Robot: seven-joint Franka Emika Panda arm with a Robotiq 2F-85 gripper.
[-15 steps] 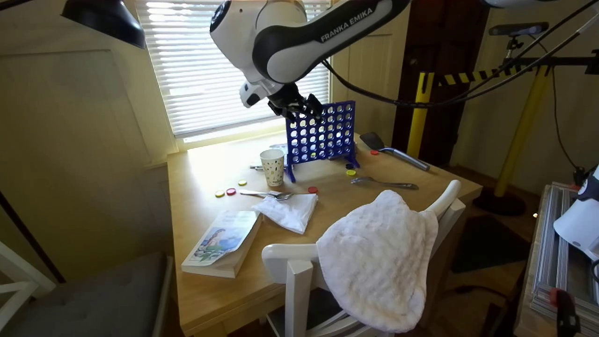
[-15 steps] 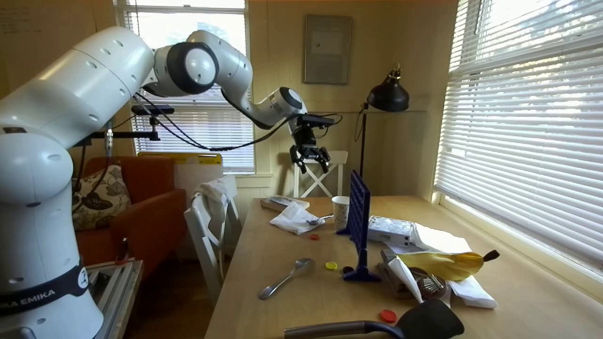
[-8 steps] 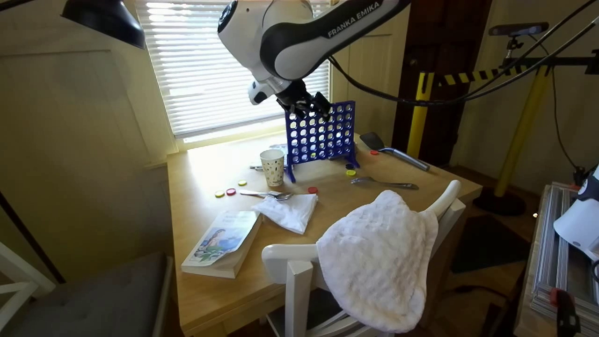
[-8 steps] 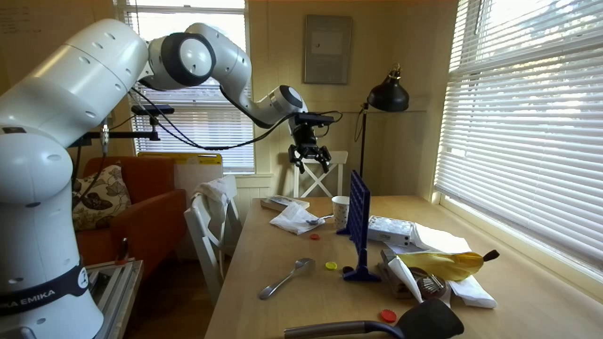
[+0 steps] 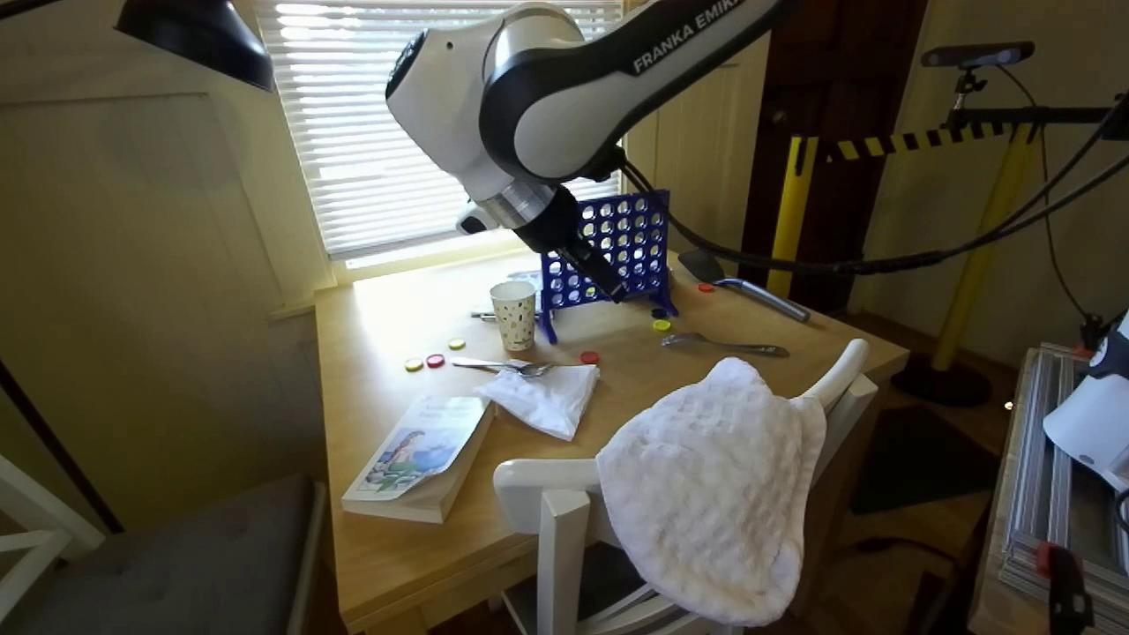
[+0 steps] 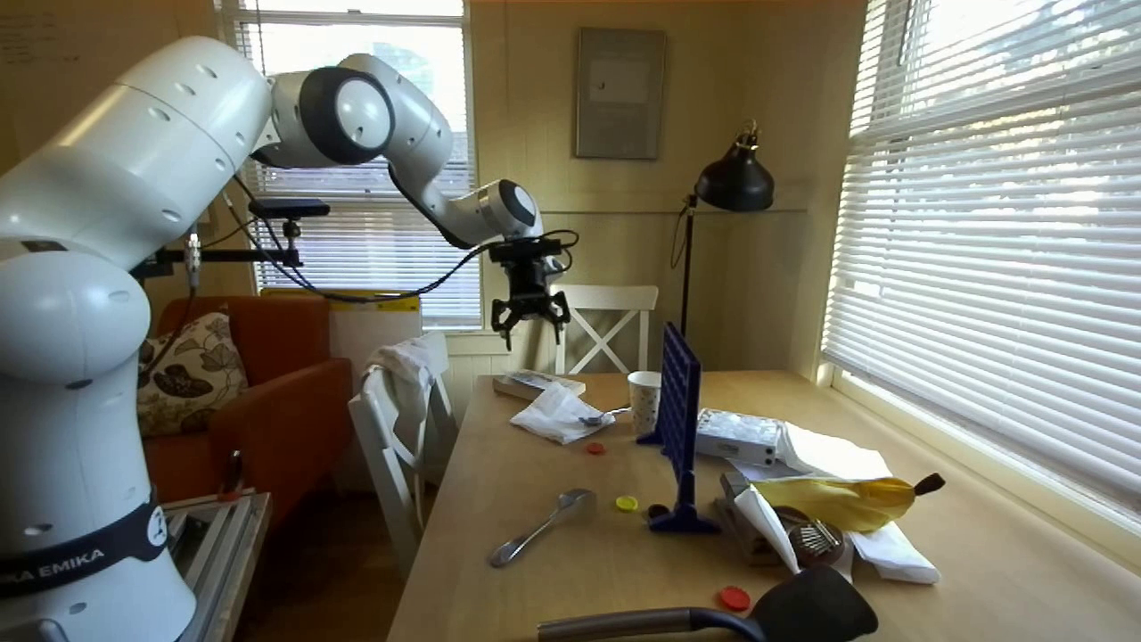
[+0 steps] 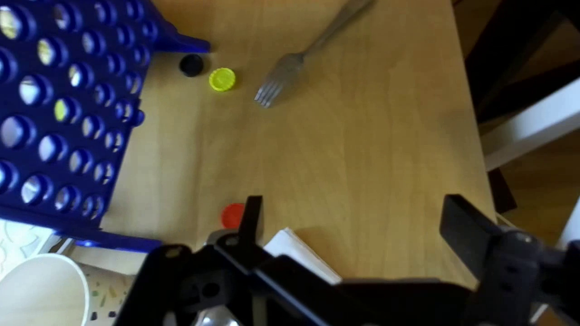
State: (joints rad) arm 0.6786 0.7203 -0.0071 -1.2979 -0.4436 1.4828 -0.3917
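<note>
In the wrist view the hand (image 7: 353, 201) hangs empty over the bench (image 7: 376, 149), fingers apart; beyond them, at top centre, lies the fork (image 7: 294, 59), handle slanting up-right, the red disc (image 7: 232, 215) lower left of centre.

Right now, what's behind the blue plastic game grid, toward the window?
Behind the grid: white rectangular box, white paper-like sheets, long yellow object; anything beneath the sheets is covered.

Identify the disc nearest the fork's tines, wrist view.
The yellow disc, between the black disc and the fork; the red disc lies much farther off, by the napkin.
</note>
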